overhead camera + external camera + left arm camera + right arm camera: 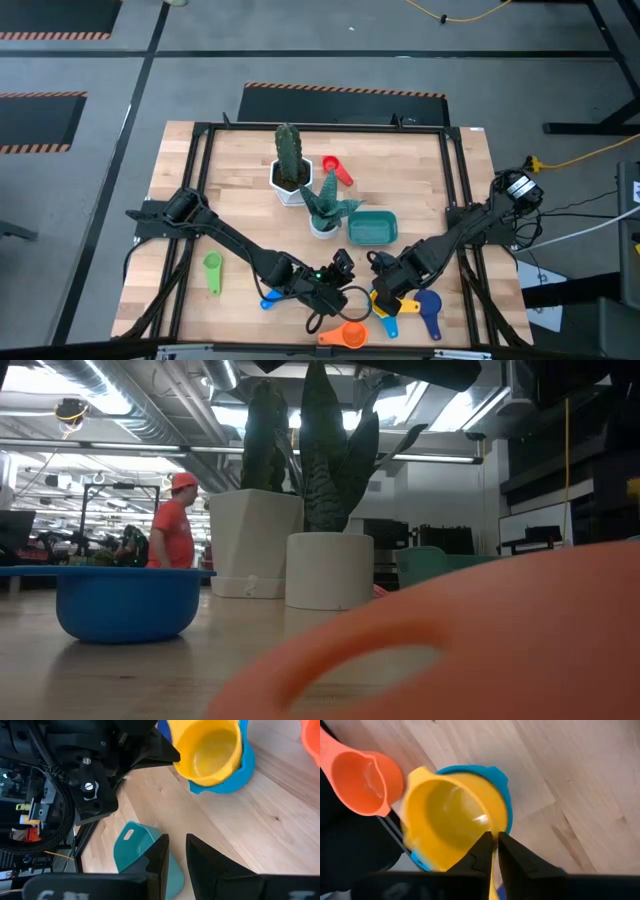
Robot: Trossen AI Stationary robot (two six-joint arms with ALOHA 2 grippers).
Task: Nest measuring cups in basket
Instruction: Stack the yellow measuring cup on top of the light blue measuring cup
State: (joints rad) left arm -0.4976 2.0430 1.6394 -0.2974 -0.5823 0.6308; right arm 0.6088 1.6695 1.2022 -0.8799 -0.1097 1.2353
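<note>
Left gripper (pixel 340 268) hovers high near the table's front edge, at about 6 o'clock from the plants, its fingers (pixel 159 855) drawn nearly together with a narrow gap and nothing between them. At 9 o'clock from it lie a green cup (pixel 212 266) and, nearer, a small blue cup (pixel 268 298); an orange cup (pixel 351 334) rests at its 6 o'clock, touching the front edge. A red cup (pixel 336 169) sits far off at 12 o'clock, beside the cactus pot (pixel 291 180). Right gripper (pixel 383 290) works at 3 o'clock from the left one, its fingers clamped on the rim of a yellow cup (pixel 451 822), which sits inside a light-blue cup (pixel 495 781) on the wood. A dark blue cup (pixel 430 308) lies just beyond at 3 o'clock. The basket (pixel 372 227) stands at 12 o'clock from both grippers, beside the round white pot (pixel 324 226), and appears to hold no cups. Judged step: stacking cups outside the basket, early in the task. The next move likely calls for seating the yellow cup squarely, releasing it, then carrying the stack to the basket without tipping it.
</note>
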